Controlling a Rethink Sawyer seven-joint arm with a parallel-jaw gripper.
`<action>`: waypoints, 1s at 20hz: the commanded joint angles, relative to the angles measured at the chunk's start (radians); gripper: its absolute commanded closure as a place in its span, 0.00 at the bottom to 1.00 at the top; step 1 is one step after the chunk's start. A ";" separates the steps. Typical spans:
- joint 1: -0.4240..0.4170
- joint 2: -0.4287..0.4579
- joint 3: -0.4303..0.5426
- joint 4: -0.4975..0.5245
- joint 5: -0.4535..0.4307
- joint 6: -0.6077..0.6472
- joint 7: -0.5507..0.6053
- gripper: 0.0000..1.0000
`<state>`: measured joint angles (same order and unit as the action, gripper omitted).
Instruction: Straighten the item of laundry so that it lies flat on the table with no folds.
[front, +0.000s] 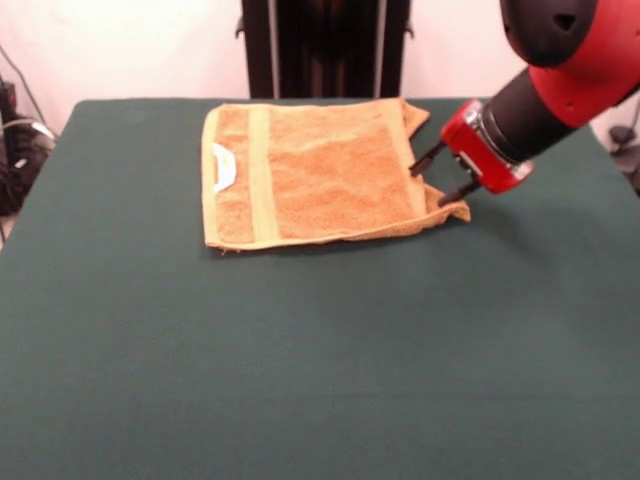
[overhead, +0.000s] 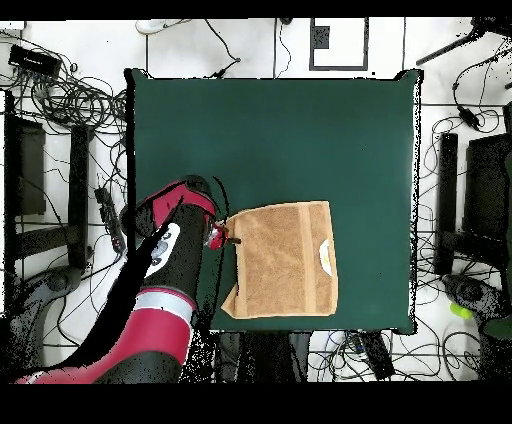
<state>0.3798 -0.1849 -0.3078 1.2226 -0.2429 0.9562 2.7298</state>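
Item: orange-tan terry towel, roughly square. It lay on the dark green table in the part nearest the robot's side, close to that edge and well clear of the other three. Most of it lay spread out. In the front view, one paler woven band ran across it near its left side, with a small white label just beyond the band, towards that left edge. A second pale band ran along the right side, by the gripper. The right-hand edge was not flat: the far right corner stuck out in a loose point and the near right corner was rumpled and turned up. The near edge showed a doubled hem line.

In the overhead view the towel appeared with its label on the side away from the arm, and its corner nearest the robot base was skewed outwards.

Item: gripper, on a red wrist collar at the end of the red and black arm. It reached in low from the right of the front view, its two dark fingers spread apart, one above the other, at the towel's right edge. The lower finger was at the rumpled corner. Whether either finger touched the cloth could not be told. Overhead, the gripper sat at the towel's corner on the arm's side.

Item: cables and equipment, on the floor around the table.
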 joint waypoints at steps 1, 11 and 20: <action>0.004 0.004 0.100 0.034 0.161 -0.236 0.341 0.00; -0.043 -0.026 0.151 0.072 0.265 -0.426 0.289 0.00; -0.076 -0.062 0.193 0.134 0.392 -0.491 0.248 0.00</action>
<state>0.3040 -0.2472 -0.2886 1.2879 0.0261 0.5779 2.7580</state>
